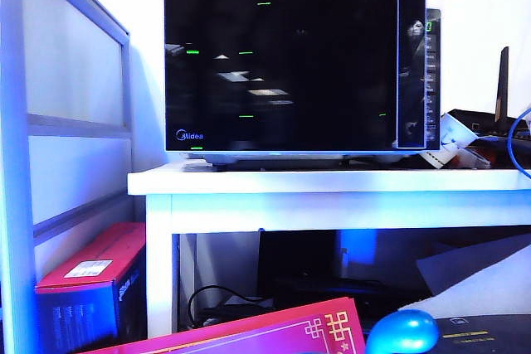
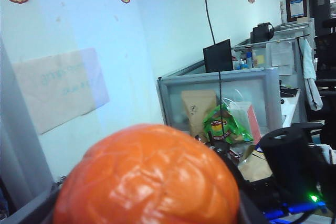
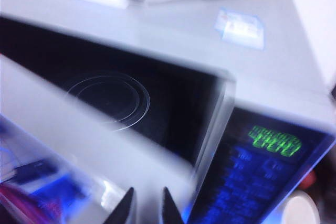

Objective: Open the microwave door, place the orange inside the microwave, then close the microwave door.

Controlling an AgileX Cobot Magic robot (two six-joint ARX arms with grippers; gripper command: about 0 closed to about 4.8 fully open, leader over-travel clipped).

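Nearest, the round bright orange fruit [image 2: 147,177] sits clamped in the left tool [image 2: 147,205], out of the exterior view. The right tool [image 3: 148,208], its tips nearly together, is at the glossy black glass microwave door [image 3: 79,129], which is ajar; whether it grips the door I cannot tell. Step 1, opening, is under way. Next, the door must swing wide. The boxy black Midea microwave [image 1: 294,68] stands upper centre on the white counter [image 1: 332,181].

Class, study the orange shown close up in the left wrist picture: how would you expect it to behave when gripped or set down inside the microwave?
The orange is round, so it would probably roll once released. Its glossy, faceted skin suggests a slippery plastic surface. It looks hollow and light, though that is uncertain.
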